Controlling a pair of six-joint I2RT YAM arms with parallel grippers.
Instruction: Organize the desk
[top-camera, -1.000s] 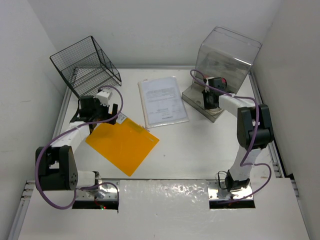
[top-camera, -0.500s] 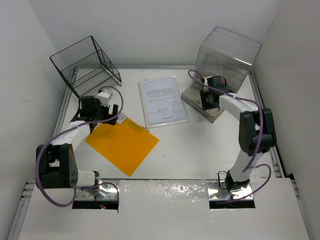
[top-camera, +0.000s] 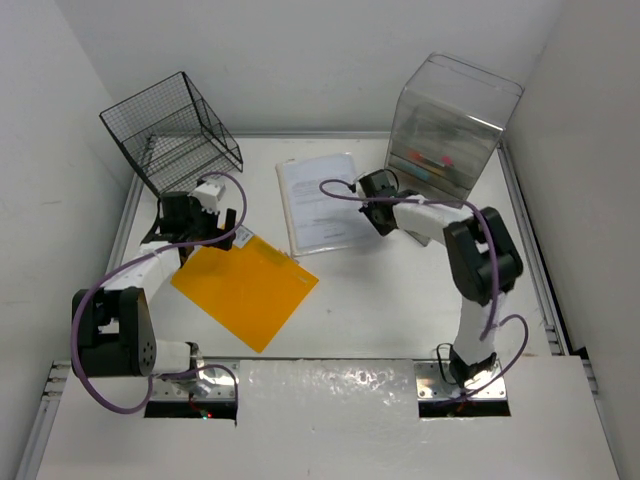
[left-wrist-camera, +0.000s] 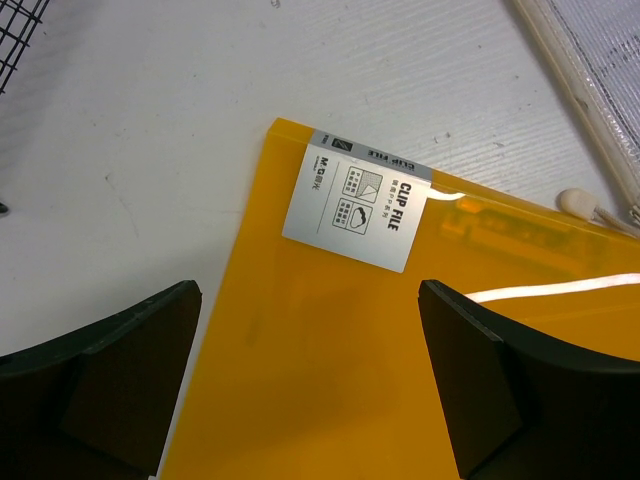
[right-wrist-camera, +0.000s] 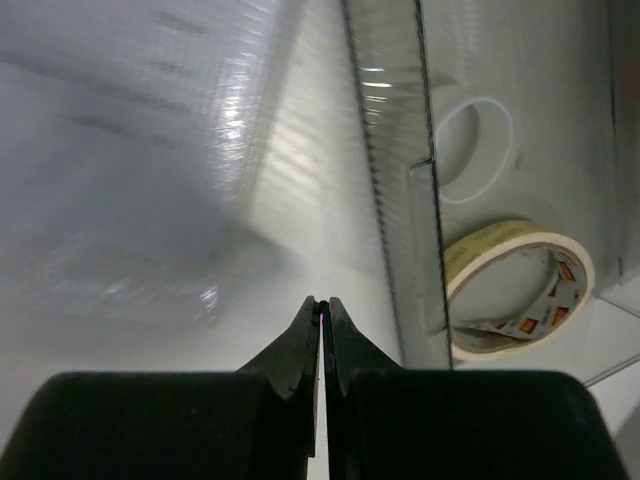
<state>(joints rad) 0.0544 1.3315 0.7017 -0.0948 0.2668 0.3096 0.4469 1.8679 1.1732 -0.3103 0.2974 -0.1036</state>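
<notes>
desk (top-camera: 400, 290): rack (top-camera: 175, 135) back-left — folder (top-camera: 245, 283) before it | papers (top-camera: 325, 200) centre | box (top-camera: 455, 120) back-right

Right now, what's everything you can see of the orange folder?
The orange folder is a thin, glossy plastic clip file. It is closed and lies flat on the desk, on the left side and turned diagonally. A silver label printed CLIP FILE sits at its far corner. The left gripper hovers over that corner with its jaws open to either side, and no contact shows. Nothing lies on the folder.

flat white desk (top-camera: 390, 300), apparently silver-railed edges
</notes>
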